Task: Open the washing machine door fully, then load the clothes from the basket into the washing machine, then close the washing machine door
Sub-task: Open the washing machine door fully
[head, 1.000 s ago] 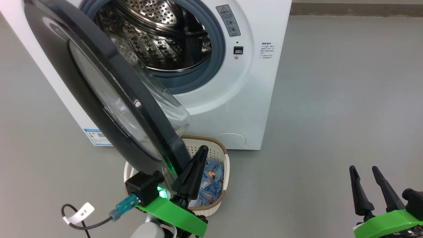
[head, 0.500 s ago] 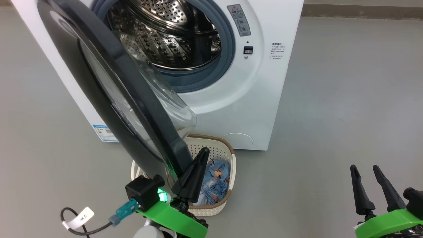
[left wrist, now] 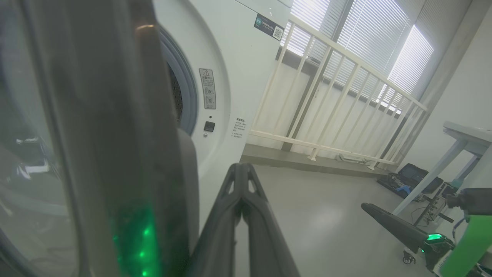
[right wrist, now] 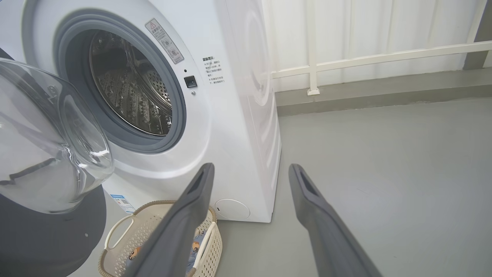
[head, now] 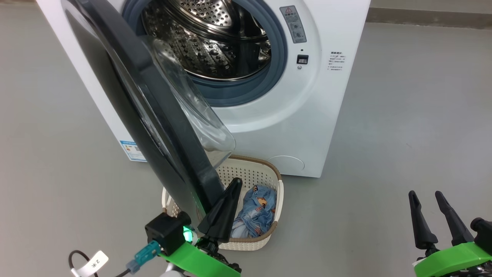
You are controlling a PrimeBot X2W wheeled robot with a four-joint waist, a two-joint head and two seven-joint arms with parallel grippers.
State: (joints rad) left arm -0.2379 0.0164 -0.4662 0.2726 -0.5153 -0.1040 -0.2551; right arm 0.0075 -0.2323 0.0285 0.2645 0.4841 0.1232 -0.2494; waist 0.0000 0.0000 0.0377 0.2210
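Edging wider on its hinge, the washing machine door (head: 157, 115) turns more edge-on than a second ago, and the head camera has shifted with it. At 6 o'clock the left gripper (head: 235, 184), fingers pressed together and empty, sits hard against the door's lower rim, seemingly touching. At 4 o'clock the right gripper (head: 425, 196) is spread wide, holding nothing. Just beyond, the basket (head: 253, 177) rests on the floor (head: 384, 115) beneath the door's glass bowl (head: 200, 123), with the clothes (head: 257, 215) bunched inside. At 12 o'clock the washing machine (head: 269, 127) gapes. Stiff, glossy and probably heavy, the door is best pushed at its rim. The limp, light cloth wants a pinch on a raised fold.
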